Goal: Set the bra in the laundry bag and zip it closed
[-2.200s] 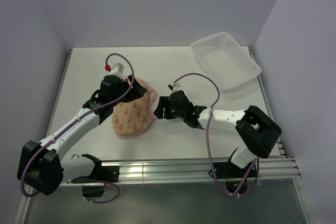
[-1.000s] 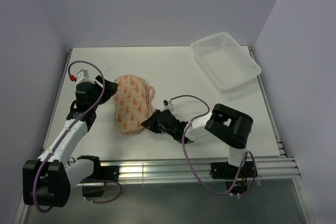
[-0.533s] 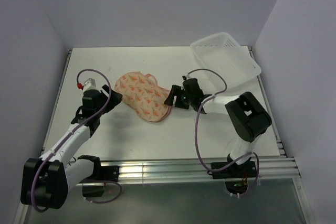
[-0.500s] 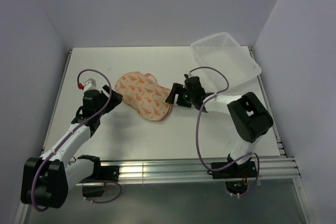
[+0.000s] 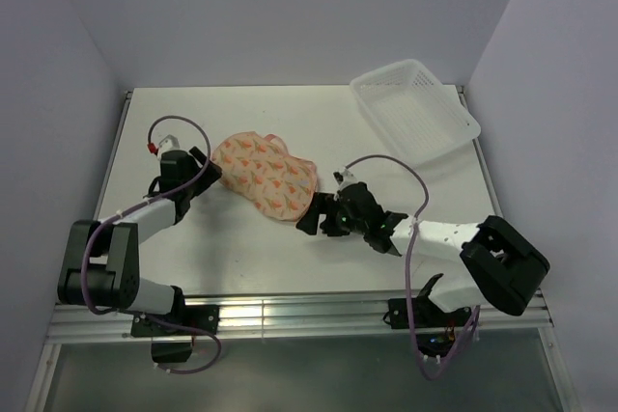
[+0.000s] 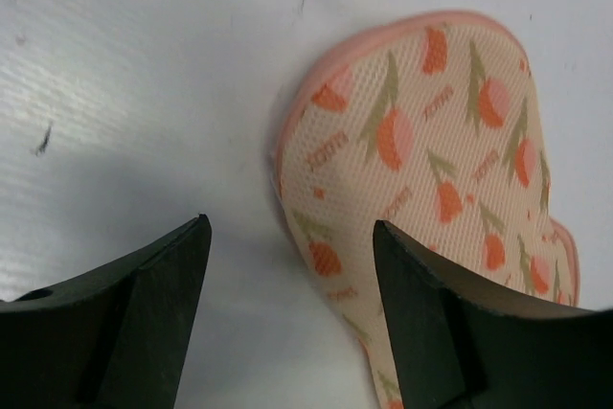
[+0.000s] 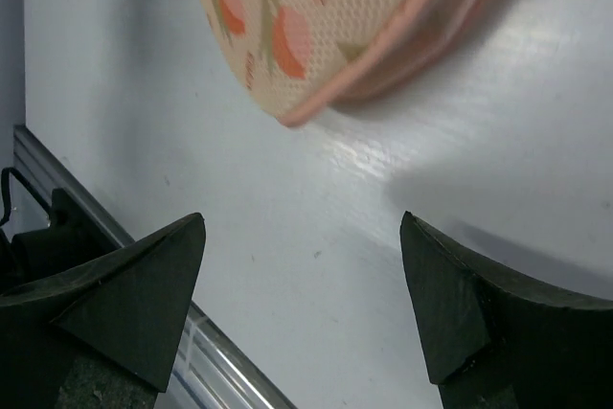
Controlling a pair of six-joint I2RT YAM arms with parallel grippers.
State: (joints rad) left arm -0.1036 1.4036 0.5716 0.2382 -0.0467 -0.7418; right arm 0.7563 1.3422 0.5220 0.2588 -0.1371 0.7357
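The laundry bag lies flat on the white table, left of centre, tulip-print side up, w/ its pink zipper edge round the rim. The left gripper sits low at the bag's left end. In the left wrist view its fingers are spread apart, and the bag's rounded end reaches into the gap, close to one finger; contact can't be told. The right gripper is just near-right of the bag's right lobe, fingers also apart, w/ the bag beyond the tips, not between them. A white lattice basket sits at the far right.
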